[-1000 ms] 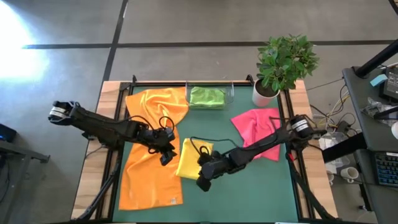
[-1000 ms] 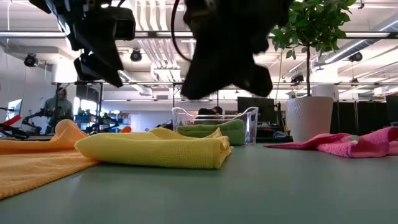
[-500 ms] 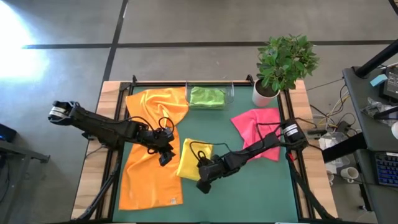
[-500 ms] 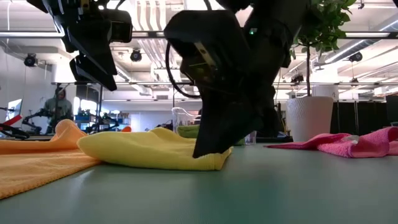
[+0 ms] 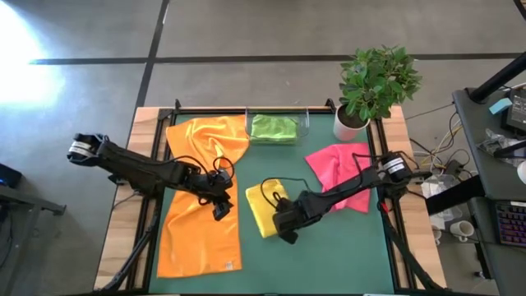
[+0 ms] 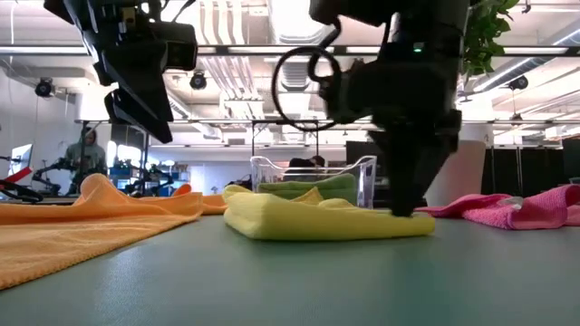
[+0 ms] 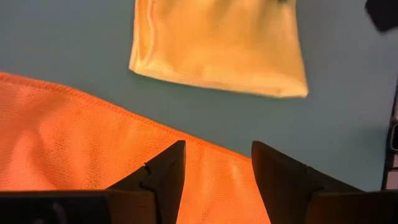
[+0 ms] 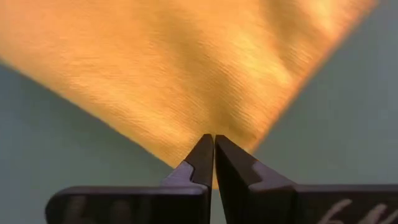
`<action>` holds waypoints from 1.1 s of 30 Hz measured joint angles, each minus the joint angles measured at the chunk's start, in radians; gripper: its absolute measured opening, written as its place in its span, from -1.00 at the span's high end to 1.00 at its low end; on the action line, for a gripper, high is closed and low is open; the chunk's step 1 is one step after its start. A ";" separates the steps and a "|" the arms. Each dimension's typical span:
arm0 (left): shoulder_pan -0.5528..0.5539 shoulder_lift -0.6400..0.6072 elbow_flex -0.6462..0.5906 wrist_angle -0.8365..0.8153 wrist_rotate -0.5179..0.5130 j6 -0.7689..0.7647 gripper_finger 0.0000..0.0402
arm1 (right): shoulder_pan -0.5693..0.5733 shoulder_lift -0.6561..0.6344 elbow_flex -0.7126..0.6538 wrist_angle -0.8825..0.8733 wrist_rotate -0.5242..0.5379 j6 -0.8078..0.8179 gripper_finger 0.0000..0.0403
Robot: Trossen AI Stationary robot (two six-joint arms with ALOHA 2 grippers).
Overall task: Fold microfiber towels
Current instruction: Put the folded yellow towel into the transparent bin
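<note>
R end effector (image 5: pixel 288 234) pinched on folded yellow towel (image 5: pixel 265 215) edge

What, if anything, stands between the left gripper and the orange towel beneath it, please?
Nothing visible. The left gripper hangs open right over the orange towel, with only air between. The yellow towel lies clear of it on the mat, under the shut right gripper.

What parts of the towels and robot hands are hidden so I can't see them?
- Yellow towel: in the high view, the right gripper covers its near corner.
- Second orange towel: only one orange spread shows from above; whether it is one cloth or two cannot be told.
- Green towel: in the low view, mostly behind the yellow towel.
- Left gripper: the left wrist view's edge cuts off its base.
</note>
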 joint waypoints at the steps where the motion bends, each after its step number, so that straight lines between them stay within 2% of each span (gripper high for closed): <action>1: 0.000 0.004 0.000 -0.001 0.000 0.001 0.16 | -0.003 -0.006 0.000 -0.032 0.009 -0.014 0.96; 8: 0.000 0.037 0.000 0.086 0.000 0.009 0.16 | -0.012 -0.031 -0.001 -0.116 0.064 -0.095 0.96; 18: 0.023 0.140 0.006 0.384 0.002 0.089 0.16 | 0.033 -0.219 -0.023 -0.105 0.069 -0.091 0.96; 23: 0.061 0.232 0.016 0.507 0.011 0.140 0.16 | 0.073 -0.292 -0.120 0.100 0.071 -0.027 0.96; 29: 0.118 0.372 0.060 0.505 0.070 0.187 0.16 | 0.088 -0.298 -0.280 0.435 0.097 0.045 0.96; 33: 0.157 0.454 0.093 0.506 0.099 0.192 0.16 | 0.085 -0.283 -0.372 0.597 0.135 0.135 0.96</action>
